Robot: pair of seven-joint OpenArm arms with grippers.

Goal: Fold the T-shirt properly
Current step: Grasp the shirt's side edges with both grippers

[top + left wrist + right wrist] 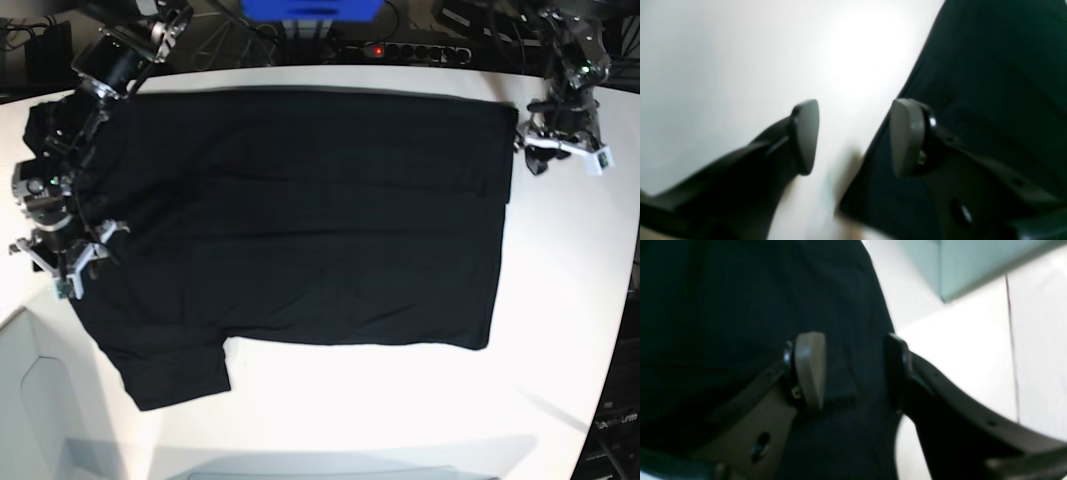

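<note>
The black T-shirt lies spread flat on the white table, sleeves toward the left and hem toward the right, with only plain black fabric showing. My right gripper hovers over the shirt's left edge between the sleeves. In the right wrist view this gripper is open, with the shirt lying beneath its jaws. My left gripper is at the hem's far corner. It is open and straddles the edge of the shirt, one finger over bare table.
A blue box and a power strip sit behind the table's far edge. A grey-teal panel lies off the near left corner, seen as a teal block in the right wrist view. A seam crosses the tabletop.
</note>
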